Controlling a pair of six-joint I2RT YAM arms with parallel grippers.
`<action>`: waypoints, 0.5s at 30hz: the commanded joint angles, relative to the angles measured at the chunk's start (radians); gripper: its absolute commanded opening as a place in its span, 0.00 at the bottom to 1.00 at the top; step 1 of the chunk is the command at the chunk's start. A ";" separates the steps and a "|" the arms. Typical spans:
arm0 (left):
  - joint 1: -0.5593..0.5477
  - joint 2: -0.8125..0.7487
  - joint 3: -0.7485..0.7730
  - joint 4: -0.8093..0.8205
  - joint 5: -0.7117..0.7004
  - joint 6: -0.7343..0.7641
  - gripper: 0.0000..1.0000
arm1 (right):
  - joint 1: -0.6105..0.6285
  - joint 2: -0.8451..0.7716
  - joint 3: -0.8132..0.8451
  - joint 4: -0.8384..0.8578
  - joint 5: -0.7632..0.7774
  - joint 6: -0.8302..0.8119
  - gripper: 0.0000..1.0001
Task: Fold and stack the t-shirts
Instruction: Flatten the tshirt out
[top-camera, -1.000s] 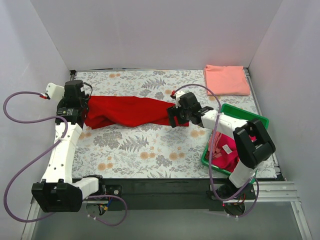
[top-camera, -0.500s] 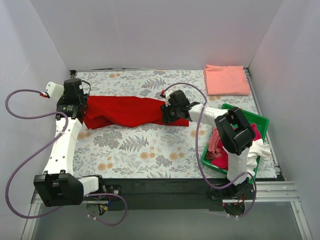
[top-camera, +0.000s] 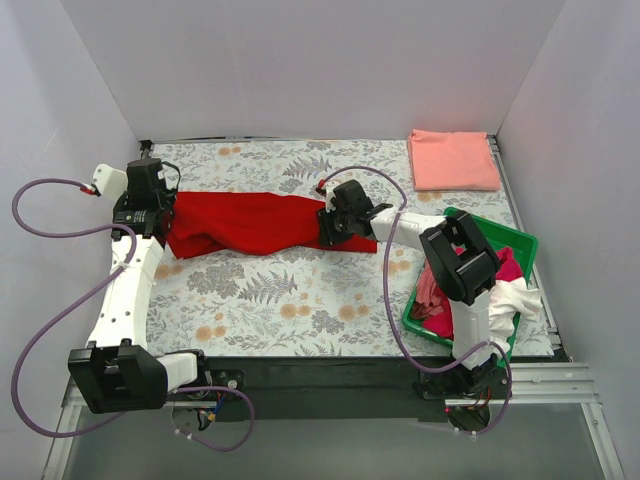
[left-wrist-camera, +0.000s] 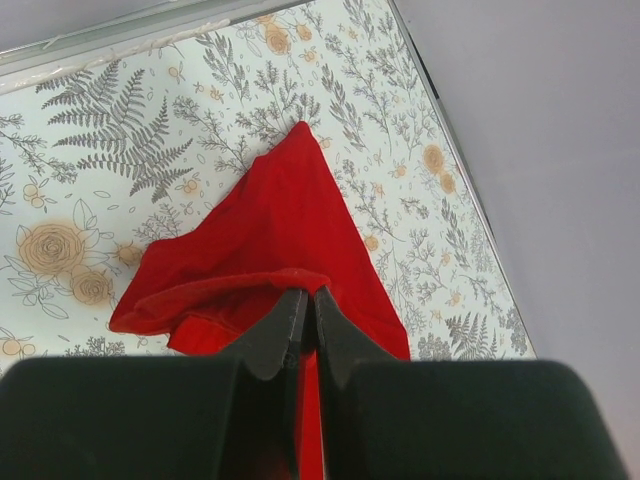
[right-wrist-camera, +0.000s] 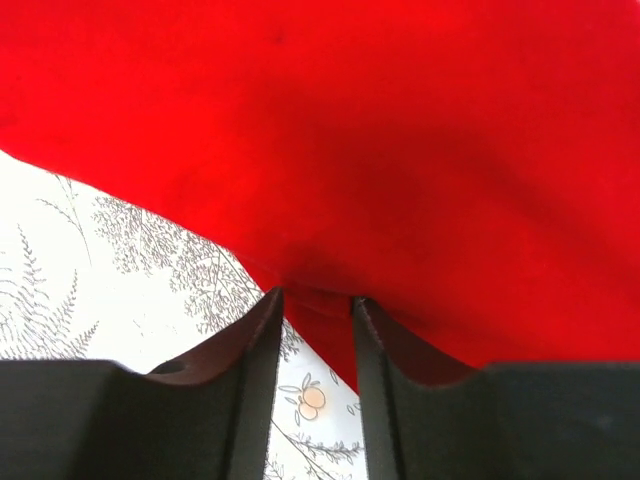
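White walls are enclosing a bench draped in a floral cover (top-camera: 300, 290). Across the middle of the top view, a red t-shirt (top-camera: 250, 222) is lying stretched with its long axis running left to right. At its left end, the left gripper (left-wrist-camera: 308, 300) is pinching a fold, jaws together. At its right end, the right gripper (right-wrist-camera: 315, 305) is straddling the shirt's edge, jaws partly apart around the cloth; whether it is gripping is unclear.

No readable text, labels, brands or numbers anywhere, only fern and flower print on the table cover (top-camera: 300, 295)
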 joint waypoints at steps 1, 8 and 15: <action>0.007 -0.007 -0.001 0.017 0.001 0.014 0.00 | 0.006 0.032 0.057 0.038 -0.026 0.036 0.38; 0.010 -0.013 0.001 0.014 0.002 0.017 0.00 | 0.011 0.014 0.041 0.064 -0.022 0.058 0.08; 0.010 -0.030 -0.012 0.014 0.030 0.014 0.00 | 0.020 -0.193 -0.119 0.064 0.041 0.062 0.01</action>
